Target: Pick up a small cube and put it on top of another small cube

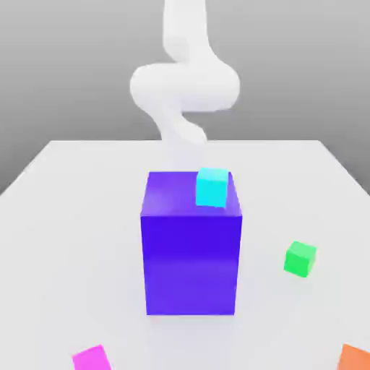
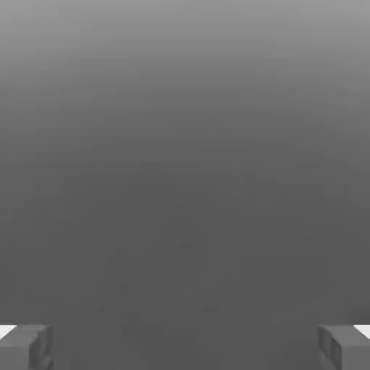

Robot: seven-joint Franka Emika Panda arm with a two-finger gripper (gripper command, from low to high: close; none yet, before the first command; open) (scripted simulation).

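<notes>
Magenta cube point(image 1: 92, 358), green cube point(image 1: 300, 259): one each; gripper point(image 2: 185, 347) open.

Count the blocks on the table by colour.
Blue-violet big block: 1
Cyan cube, on top of the big block: 1
Green cube: 1
Magenta cube: 1
Orange cube: 1
Total: 5

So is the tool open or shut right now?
Open. In the hand view the tool has its two fingertips far apart at opposite edges, with nothing between them.
</notes>
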